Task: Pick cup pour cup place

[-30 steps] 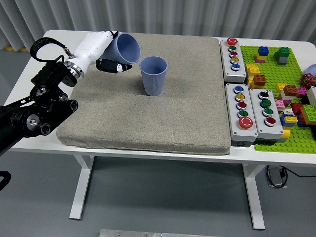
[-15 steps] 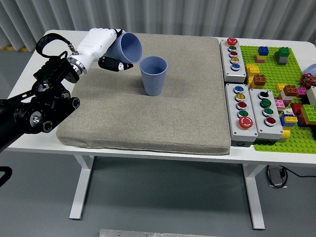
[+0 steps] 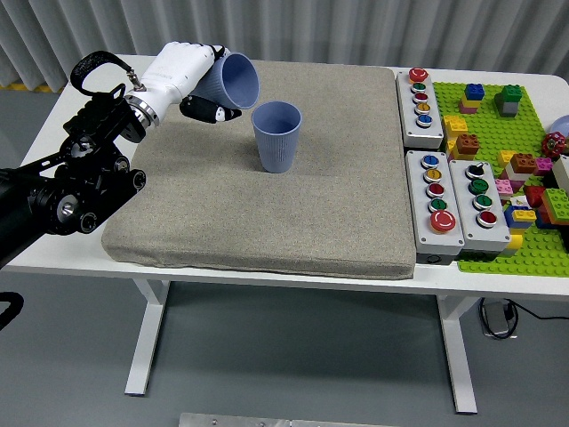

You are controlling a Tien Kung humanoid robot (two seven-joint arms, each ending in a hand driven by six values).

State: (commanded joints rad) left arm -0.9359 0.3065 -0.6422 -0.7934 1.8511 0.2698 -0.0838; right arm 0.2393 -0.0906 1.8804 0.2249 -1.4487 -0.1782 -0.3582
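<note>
The left hand (image 3: 191, 76) grips the tilted cup (image 3: 233, 82) near the mat's (image 3: 267, 222) far-left corner; pour best by centring its mouth over the standing cup (image 3: 276, 135).

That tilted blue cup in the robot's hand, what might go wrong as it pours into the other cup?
The held cup is tipped on its side in the left hand, its mouth up and left of the standing cup rather than over it, so anything poured could land on the grey mat. The rims are close, so a nudge might topple the standing cup. I cannot see whether either cup holds anything.
</note>
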